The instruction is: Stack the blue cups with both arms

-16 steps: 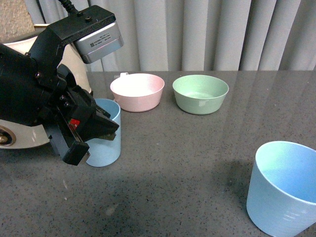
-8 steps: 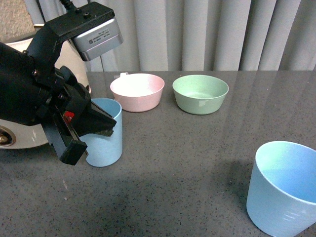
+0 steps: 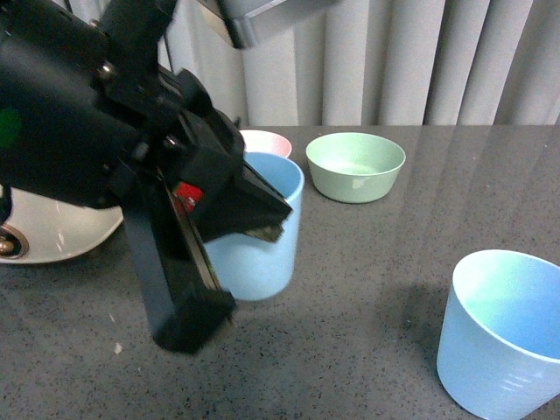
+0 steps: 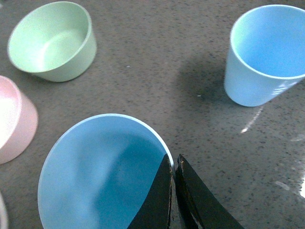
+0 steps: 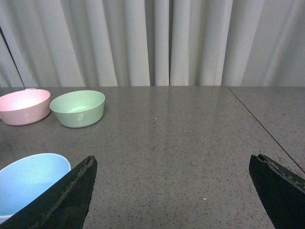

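Note:
One blue cup [image 3: 258, 254] hangs lifted above the table at centre left, with my left gripper [image 3: 267, 219] shut on its rim. In the left wrist view one finger sits inside the cup [image 4: 95, 176] and the other outside, the left gripper [image 4: 172, 162] pinching the wall. The second blue cup [image 3: 503, 341] stands upright and empty at the near right of the table [image 3: 367, 254], also seen in the left wrist view [image 4: 264, 57]. My right gripper [image 5: 172, 162] is open with nothing between its fingers, and that second cup [image 5: 26, 183] lies just beside one fingertip. The right gripper is outside the front view.
A pink bowl [image 3: 267, 142] and a green bowl [image 3: 354, 166] stand side by side at the back of the table, before a grey curtain [image 3: 394, 61]. A white rounded appliance [image 3: 52, 232] sits at the left edge. The left arm's black bulk hides much of the left side.
My left gripper has lifted the blue cup off the table and carried it up, rightward and nearer the camera. The other cup and both bowls have not moved.

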Motion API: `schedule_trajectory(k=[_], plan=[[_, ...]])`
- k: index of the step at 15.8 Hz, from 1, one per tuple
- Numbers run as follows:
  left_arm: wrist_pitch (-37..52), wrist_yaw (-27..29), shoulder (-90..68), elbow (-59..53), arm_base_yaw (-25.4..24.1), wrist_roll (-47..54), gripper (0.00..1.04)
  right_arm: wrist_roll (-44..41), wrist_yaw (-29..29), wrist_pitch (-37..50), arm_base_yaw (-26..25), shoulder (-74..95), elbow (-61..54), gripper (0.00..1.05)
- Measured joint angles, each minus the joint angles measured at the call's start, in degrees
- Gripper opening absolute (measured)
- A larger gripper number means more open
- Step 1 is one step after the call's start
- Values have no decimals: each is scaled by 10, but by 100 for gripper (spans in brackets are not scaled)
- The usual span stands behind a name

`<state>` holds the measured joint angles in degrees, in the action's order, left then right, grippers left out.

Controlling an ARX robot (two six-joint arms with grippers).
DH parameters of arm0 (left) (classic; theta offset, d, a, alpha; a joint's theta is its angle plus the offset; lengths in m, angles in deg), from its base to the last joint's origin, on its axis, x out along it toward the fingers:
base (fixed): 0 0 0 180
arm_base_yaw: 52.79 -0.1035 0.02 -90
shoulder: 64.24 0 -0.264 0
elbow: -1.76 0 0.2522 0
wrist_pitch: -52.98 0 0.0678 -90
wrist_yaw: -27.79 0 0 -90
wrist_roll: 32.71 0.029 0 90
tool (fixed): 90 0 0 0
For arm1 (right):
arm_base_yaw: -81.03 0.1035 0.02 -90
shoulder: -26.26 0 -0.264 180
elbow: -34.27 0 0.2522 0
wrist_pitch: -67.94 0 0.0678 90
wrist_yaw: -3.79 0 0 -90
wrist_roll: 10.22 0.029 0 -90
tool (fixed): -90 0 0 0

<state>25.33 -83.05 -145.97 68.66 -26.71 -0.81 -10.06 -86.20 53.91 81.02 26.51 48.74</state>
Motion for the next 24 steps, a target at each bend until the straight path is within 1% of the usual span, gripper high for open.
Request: schedule_trajectory(k=[4,8,18,21,22,23,24], plan=[[-1,8,-25,-15,59,-3,2,0,0,0,0,0,0,98],[-4,9,-27,-24,84,-4,2,0,0,0,0,0,0,98],[5,22,-29,-31,89,10,2,0,0,0,0,0,0,98],[-7,20,-29,-31,90,6,29,0,0,0,0,0,0,98],[-10,20,-26,-31,91,-5,43,0,0,0,0,0,0,98],[-14,12,-8,-21,89,-32,71,0,0,0,0,0,0,98],[-14,10,1,-11,86,-35,80,0,0,0,0,0,0,98]])
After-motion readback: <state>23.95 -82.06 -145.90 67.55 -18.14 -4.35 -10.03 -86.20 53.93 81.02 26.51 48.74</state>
